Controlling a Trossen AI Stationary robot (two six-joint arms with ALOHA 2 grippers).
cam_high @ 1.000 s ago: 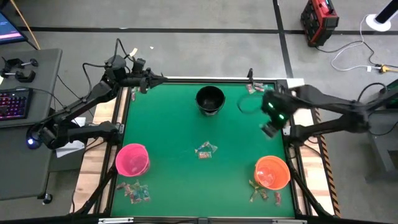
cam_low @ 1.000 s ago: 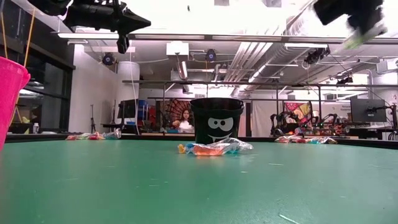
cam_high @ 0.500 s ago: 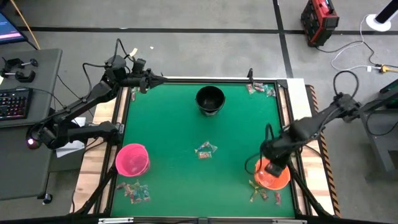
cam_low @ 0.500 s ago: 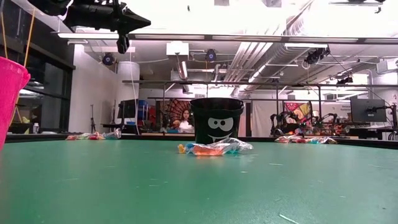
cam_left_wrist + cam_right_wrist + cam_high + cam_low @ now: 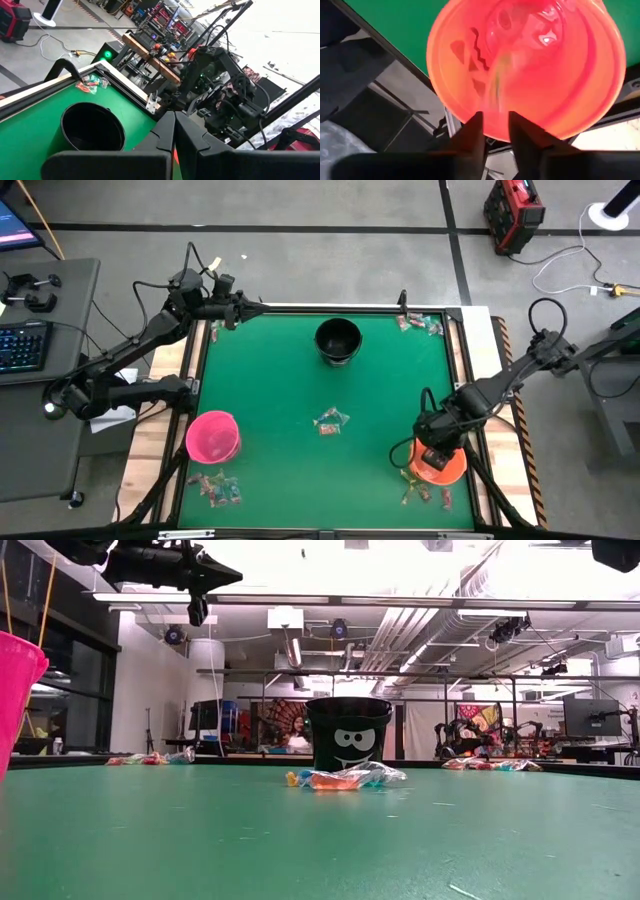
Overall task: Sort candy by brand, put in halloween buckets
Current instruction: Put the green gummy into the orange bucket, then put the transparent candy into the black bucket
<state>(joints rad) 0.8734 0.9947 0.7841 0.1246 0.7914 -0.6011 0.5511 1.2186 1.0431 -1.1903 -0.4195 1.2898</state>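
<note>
My right gripper (image 5: 437,446) hangs over the orange bucket (image 5: 446,468) near the table's near right corner, fingers pointing down into it. In the right wrist view the right gripper (image 5: 496,117) is open with nothing between its fingers, and a blurred yellowish candy (image 5: 495,80) shows inside the orange bucket (image 5: 570,75). My left gripper (image 5: 243,308) is shut and held high over the far left edge. The black bucket (image 5: 338,340) stands at the far middle, the pink bucket (image 5: 213,436) near left. A small candy heap (image 5: 329,421) lies mid-table.
More candy (image 5: 425,492) lies in the far right corner (image 5: 420,323), by the near left edge (image 5: 218,488) and beside the orange bucket. In the low view the black bucket (image 5: 348,733) stands behind the middle candy heap (image 5: 345,778). A person sits in the room beyond.
My right gripper has swung from the far right part of the table toward the near edge and come down over the orange bucket, fingers now pointing into it. My left arm has kept still.
</note>
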